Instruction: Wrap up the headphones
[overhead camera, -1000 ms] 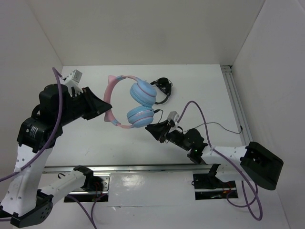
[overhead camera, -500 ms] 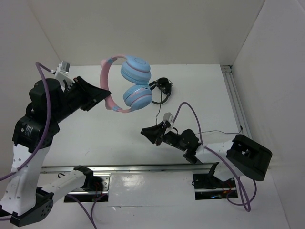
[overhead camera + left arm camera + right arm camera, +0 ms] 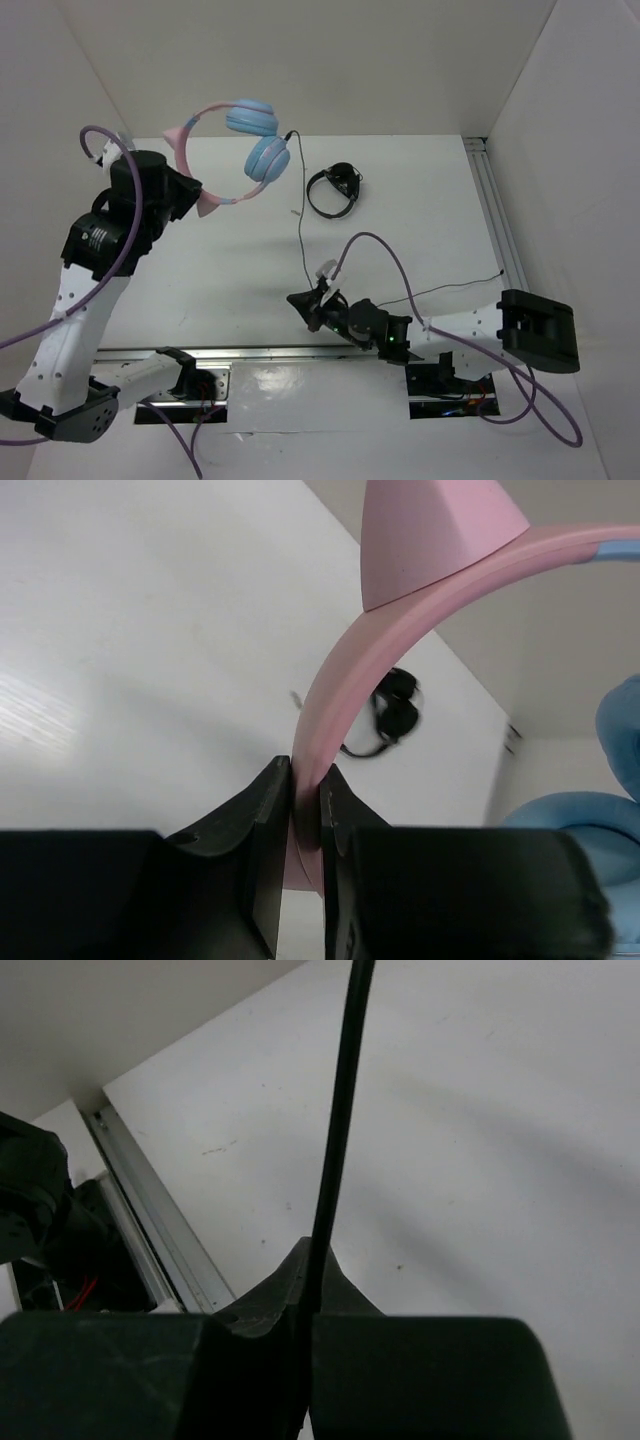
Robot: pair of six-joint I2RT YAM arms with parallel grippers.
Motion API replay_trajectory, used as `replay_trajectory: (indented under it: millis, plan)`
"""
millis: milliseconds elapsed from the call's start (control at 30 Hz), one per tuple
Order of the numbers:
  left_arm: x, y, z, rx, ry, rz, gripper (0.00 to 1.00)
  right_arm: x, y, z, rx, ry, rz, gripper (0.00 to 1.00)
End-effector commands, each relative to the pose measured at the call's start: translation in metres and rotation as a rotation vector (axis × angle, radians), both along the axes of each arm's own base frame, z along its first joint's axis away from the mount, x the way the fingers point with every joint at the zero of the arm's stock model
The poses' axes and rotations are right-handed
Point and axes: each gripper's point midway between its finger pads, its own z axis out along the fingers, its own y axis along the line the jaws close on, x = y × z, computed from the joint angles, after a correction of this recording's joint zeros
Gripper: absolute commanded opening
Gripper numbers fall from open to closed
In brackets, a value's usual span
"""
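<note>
Top external view: the left tool [image 3: 197,193] holds the headphones [image 3: 240,150] in the air above the far left part of the surface [image 3: 420,230]. Its fingers are closed on the pink headband [image 3: 190,125], just beside one cat ear [image 3: 211,205]. The two blue earcups [image 3: 266,158] hang to the right of the grip, one above the other, with none of the headphones touching the surface. A thin black cable [image 3: 300,215] leaves the lower earcup and drops almost straight down to the right tool [image 3: 303,303], which sits low over the near middle of the surface. The black headphones [image 3: 333,190] lie on the surface to the right of the cable, well apart from both tools.

Left wrist view: the left tool [image 3: 305,820] is nearly shut, with only the thickness of the headband [image 3: 340,690] between its fingers. The cat ear [image 3: 430,530] stands just above the grip and a blue earcup [image 3: 590,820] shows at the right edge. The black headphones [image 3: 390,715] lie far below.

Right wrist view: the right tool [image 3: 308,1305] is pinched closed on the cable [image 3: 338,1140], which rises taut and straight from between the fingers. The white surface [image 3: 480,1160] lies behind, with a metal rail [image 3: 150,1220] along its edge at the left.
</note>
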Motion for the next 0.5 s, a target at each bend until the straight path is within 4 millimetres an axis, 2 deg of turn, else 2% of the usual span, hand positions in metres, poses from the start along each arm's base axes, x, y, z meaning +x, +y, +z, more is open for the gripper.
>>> replay_trajectory:
  millis: [0, 33, 67, 100, 133, 167, 200, 267, 333, 367, 400, 433, 467]
  plan:
    - [0.01, 0.042, -0.016, 0.112, 0.015, 0.238, 0.0, 0.006, -0.014, -0.002, -0.232, 0.061, -0.163, 0.0]
    - [0.005, 0.053, -0.03, 0.151, 0.068, 0.297, 0.0, 0.005, -0.003, 0.025, -0.224, 0.059, -0.154, 0.0]
    - [0.006, 0.055, -0.045, 0.188, 0.122, 0.316, 0.0, 0.0, -0.001, 0.03, -0.27, 0.055, -0.139, 0.0]
    - [0.004, 0.057, -0.057, 0.224, 0.164, 0.327, 0.0, -0.006, -0.011, 0.016, -0.41, 0.058, -0.128, 0.0]
    - [0.002, 0.065, -0.063, 0.251, 0.188, 0.376, 0.0, -0.012, -0.001, 0.047, -0.393, 0.049, -0.094, 0.0]
    - [-0.008, 0.068, -0.078, 0.302, 0.259, 0.378, 0.0, -0.013, -0.001, 0.05, -0.436, 0.044, -0.082, 0.0]
    - [-0.008, 0.064, -0.091, 0.352, 0.299, 0.342, 0.0, -0.022, -0.003, 0.065, -0.489, 0.013, -0.046, 0.0]
    - [-0.013, 0.063, -0.103, 0.405, 0.337, 0.317, 0.0, -0.025, -0.008, 0.08, -0.535, -0.031, -0.048, 0.0]
    - [-0.019, 0.054, -0.108, 0.442, 0.298, 0.237, 0.0, -0.019, -0.019, 0.103, -0.579, -0.1, -0.076, 0.0]
    - [-0.02, 0.048, -0.109, 0.505, 0.287, 0.142, 0.0, -0.017, -0.023, 0.112, -0.586, -0.125, -0.081, 0.0]
    - [-0.01, 0.034, -0.099, 0.494, 0.2, 0.084, 0.0, -0.014, -0.028, 0.114, -0.619, -0.145, -0.087, 0.0]
    - [-0.016, 0.032, -0.102, 0.543, 0.182, -0.008, 0.0, -0.01, -0.03, 0.126, -0.639, -0.185, -0.085, 0.0]
    - [-0.016, 0.025, -0.099, 0.556, 0.147, -0.064, 0.0, -0.008, -0.03, 0.125, -0.676, -0.206, -0.086, 0.0]
